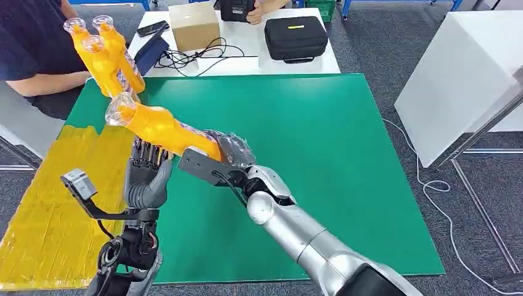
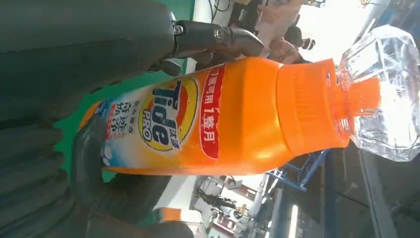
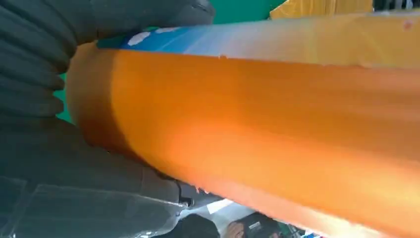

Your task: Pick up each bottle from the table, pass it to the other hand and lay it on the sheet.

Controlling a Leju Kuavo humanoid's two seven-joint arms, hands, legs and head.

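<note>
Green mat (image 1: 321, 154) across the table, yellow sheet (image 1: 55, 203) along its 9 o'clock side.

Orange bottle (image 1: 161, 127) up in the air over the mat's 9 o'clock half, near the sheet's edge, tilted with its clear cap (image 1: 119, 111) aimed toward 10 o'clock. Gripped at the base by the right hand (image 1: 231, 151), fingers wrapped round the lower body. Leaves the labelled middle and the shoulder bare, most likely so that the other hand has room to take hold.

Left hand (image 1: 147, 176) just under the bottle's middle, at its 6 o'clock, palm up and fingers raised. Sits with a dark finger on one side of the label and the thumb on the other in the left wrist view. That hold is still open, not clamped. Looks like the hand-over itself, with the right hand carrying the weight.

Three more bottles (image 1: 108, 55) upright in a cluster at the mat's 11 o'clock corner, waiting. Beside them a person (image 1: 31, 43) in a dark top. Past the mat at 12 o'clock, a white table (image 1: 247, 37) with a cardboard box (image 1: 194, 24) and a black case (image 1: 296, 37).
</note>
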